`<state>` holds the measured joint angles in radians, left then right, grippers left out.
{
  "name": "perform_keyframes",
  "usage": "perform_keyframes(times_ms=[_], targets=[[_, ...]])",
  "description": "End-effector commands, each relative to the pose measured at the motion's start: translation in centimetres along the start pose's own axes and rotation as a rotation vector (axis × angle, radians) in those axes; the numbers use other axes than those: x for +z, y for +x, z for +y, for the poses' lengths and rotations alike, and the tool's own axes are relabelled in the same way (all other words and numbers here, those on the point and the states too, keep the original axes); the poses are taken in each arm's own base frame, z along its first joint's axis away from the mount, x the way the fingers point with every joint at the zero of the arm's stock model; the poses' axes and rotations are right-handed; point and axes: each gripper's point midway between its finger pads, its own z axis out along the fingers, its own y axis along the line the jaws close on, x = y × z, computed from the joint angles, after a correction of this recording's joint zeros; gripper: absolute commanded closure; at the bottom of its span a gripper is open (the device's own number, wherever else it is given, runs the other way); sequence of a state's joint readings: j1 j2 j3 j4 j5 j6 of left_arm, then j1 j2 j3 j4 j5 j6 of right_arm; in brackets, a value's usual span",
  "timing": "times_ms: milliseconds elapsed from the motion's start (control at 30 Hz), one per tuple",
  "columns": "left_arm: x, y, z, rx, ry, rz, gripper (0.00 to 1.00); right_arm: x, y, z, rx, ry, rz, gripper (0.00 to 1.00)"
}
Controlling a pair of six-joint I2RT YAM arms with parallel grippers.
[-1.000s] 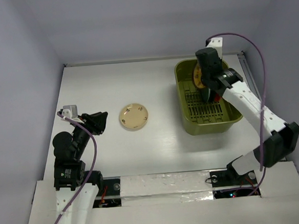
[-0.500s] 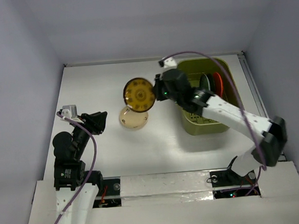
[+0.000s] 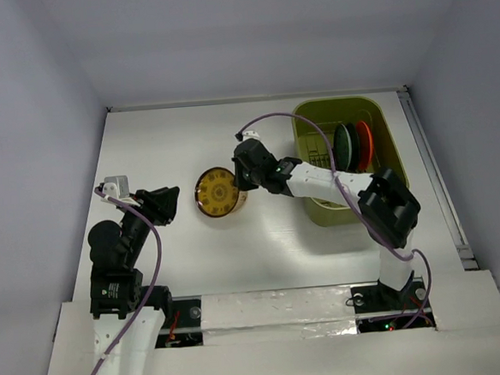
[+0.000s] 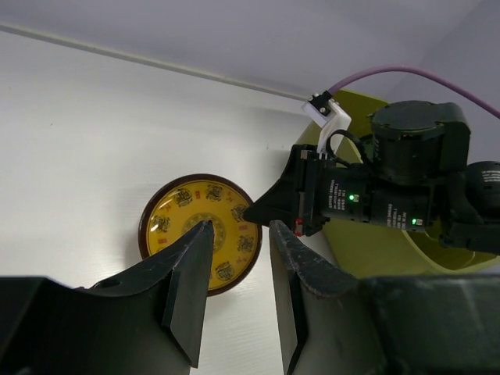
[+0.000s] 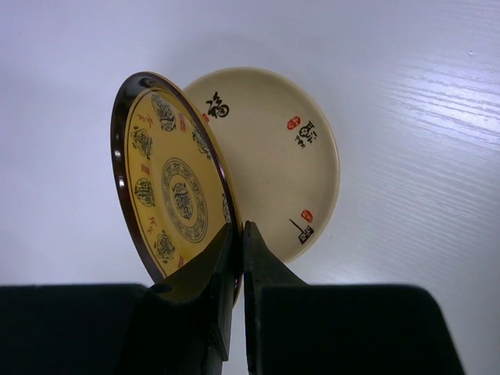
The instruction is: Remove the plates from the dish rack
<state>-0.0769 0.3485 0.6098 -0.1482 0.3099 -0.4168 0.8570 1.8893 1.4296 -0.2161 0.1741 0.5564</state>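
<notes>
Yellow-patterned plate [image 3: 215, 192], lifted from the dish rack [image 3: 320, 210] moments ago, now tilts over the cream plate [image 5: 289, 187] at the rack's nine o'clock, pinched by your right claw [image 5: 238, 234]; left claw [image 4: 234, 269] gapes empty. Teal plate [image 3: 345, 146] and orange-red plate [image 3: 365, 143] remain racked.

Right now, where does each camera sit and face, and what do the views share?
Top: high behind the robot, looking down on table, rack, yellow plate; left arm and right arm show.
Left wrist: low on the left, facing right; own open fingers frame the right gripper.
Right wrist: looks down its fingers, shut on that plate's rim, over the cream plate.
All share the yellow plate.
</notes>
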Motion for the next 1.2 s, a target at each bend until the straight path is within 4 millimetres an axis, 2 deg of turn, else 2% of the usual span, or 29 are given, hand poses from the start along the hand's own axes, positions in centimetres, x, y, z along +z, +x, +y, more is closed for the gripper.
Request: perform_keyframes(times_ms=[0,267,367,500,533,700,800,900,933,1000,1033,1167], targets=[[0.1,-0.9,-0.4,0.008,0.018,-0.033,0.68,0.3,-3.5,1.8,0.07,-0.042,-0.113,1.0],[0.1,-0.8,-0.5,0.008,0.021,-0.031,0.68,1.0,-2.2,0.2,0.132,-0.011,-0.117,0.99],[0.2,-0.8,-0.4,0.008,0.02,-0.028,0.68,0.6,-3.0,-0.6,0.167,-0.008,-0.139,0.99],[0.2,-0.8,-0.4,0.008,0.02,-0.032,0.68,0.9,-2.2,-1.8,0.184,0.015,-0.124,0.99],[0.2,-0.8,-0.4,0.008,0.02,-0.032,0.68,1.1,-2.0,-2.4,0.189,0.027,-0.12,0.97],[0.2,-0.8,-0.4,0.009,0.018,-0.029,0.68,1.8,-0.8,-3.1,0.198,0.048,-0.099,0.9],[0.1,-0.9,-0.5,0.009,0.024,-0.033,0.68,2.0,-0.8,-3.4,0.189,0.069,-0.096,0.78],[0.2,-0.8,-0.5,0.008,0.024,-0.03,0.68,1.8,-0.8,-3.8,0.179,0.09,-0.092,0.7],[0.2,-0.7,-0.5,0.008,0.025,-0.028,0.68,1.6,-1.1,-4.0,0.177,0.105,-0.102,0.63],[0.1,-0.8,-0.5,0.009,0.027,-0.031,0.68,1.1,-1.3,-4.2,0.169,0.114,-0.11,0.56],[0.1,-0.9,-0.6,0.01,0.028,-0.034,0.68,0.5,-1.9,-4.2,0.169,0.114,-0.126,0.47],[0.2,-0.7,-0.6,0.009,0.029,-0.027,0.68,-1.4,-3.2,-4.2,0.135,0.124,-0.151,0.31]])
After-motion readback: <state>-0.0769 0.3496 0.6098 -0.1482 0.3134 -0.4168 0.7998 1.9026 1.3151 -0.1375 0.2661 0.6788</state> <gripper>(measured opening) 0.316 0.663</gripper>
